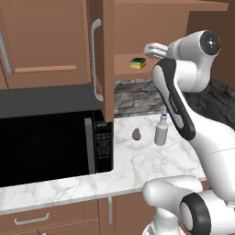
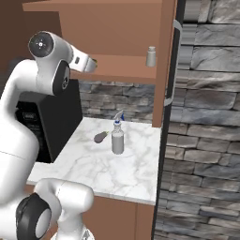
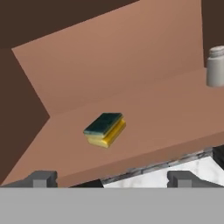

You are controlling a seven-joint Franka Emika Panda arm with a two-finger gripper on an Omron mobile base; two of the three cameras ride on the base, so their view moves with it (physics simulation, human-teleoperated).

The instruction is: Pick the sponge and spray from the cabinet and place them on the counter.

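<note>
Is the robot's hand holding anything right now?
No. The gripper is open and empty, pointing at the sponge on the cabinet shelf.

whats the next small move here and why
Probably ease the tool forward into the cabinet toward the sponge. Its jaws stand open and empty, short of the shelf edge; the sponge lies flat on the shelf ahead, and the spray already stands on the counter.

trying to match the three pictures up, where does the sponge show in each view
Left base view: sponge on the cabinet shelf, upper centre, left of the hand.
Right base view: I cannot make it out; the hand reaches in over that part of the shelf.
Hand view: centre, on the shelf, ahead of the fingertips.
Shared landmark: small white shaker bottle on the shelf.
</note>
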